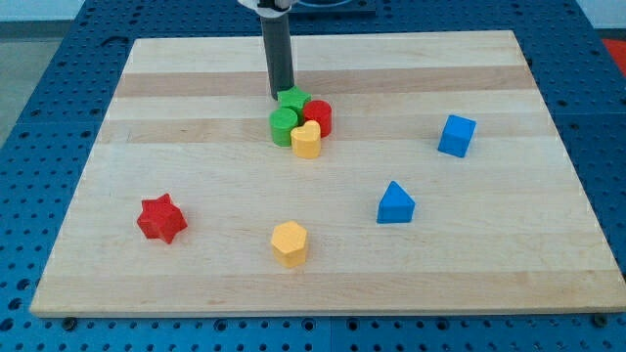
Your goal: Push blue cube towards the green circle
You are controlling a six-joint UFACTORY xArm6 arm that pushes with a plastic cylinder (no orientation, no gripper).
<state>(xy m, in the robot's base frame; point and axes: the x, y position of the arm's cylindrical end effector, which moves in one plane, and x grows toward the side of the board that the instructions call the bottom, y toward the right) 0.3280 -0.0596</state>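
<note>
While my tip [282,95] touches green: two blue, two yellow, two red; no fingers visible.

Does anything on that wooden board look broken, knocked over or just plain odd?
Nothing looks damaged or tipped. One thing stands out: four blocks are bunched together near the view's top, a green circle, another green block, a red block and a yellow block. My tip sits right at that cluster, well away from the blue cube.

Board [196,78] pale wood, smooth, matt; blue cube [456,135] matt; rod [280,54] dark, semi-matt.
</note>
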